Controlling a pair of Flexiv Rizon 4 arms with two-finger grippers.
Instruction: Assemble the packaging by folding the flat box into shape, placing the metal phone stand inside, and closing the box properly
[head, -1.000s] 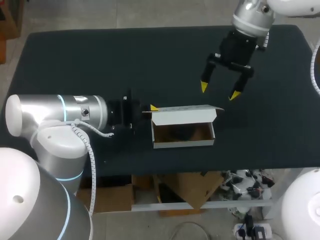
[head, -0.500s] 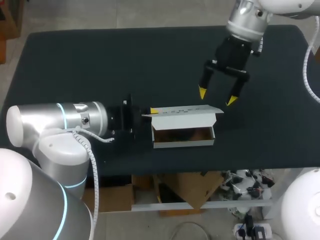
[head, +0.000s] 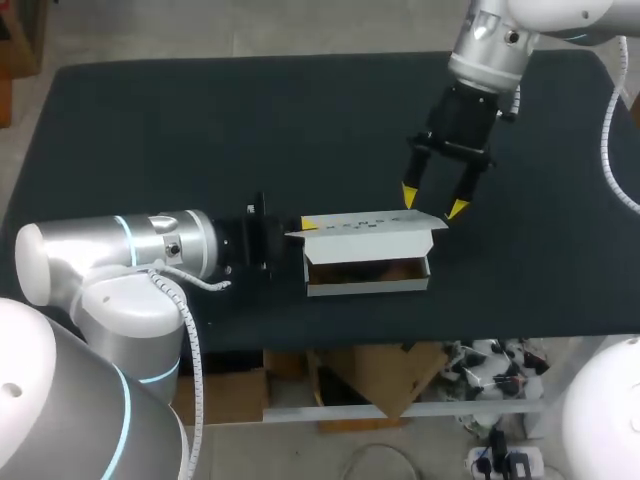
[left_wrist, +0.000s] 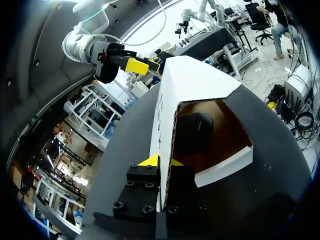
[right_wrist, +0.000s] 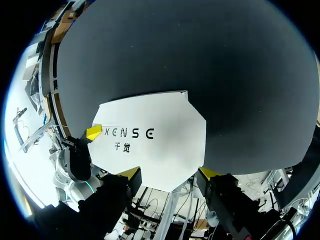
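Observation:
A white cardboard box (head: 365, 280) stands near the table's front edge, its opening facing the front. Inside lies the dark metal phone stand (left_wrist: 192, 132). The lid (head: 370, 224) slopes over the box, partly raised. My left gripper (left_wrist: 161, 161) is shut on the lid's left edge, the cardboard pinched between its yellow tips; in the head view it (head: 303, 220) sits at the box's left end. My right gripper (head: 432, 202) hangs open just above the lid's right corner. In the right wrist view the lid (right_wrist: 150, 140) lies ahead, its corner between that gripper's (right_wrist: 169, 174) fingers.
The dark table (head: 200, 130) stretches bare behind and to both sides of the box. The table's front edge runs close below the box. My left arm (head: 130, 245) lies low along the table at the left.
My right gripper has come down and toward the box, and its fingers have narrowed. The lid has tipped lower over the box. The left gripper keeps its hold.

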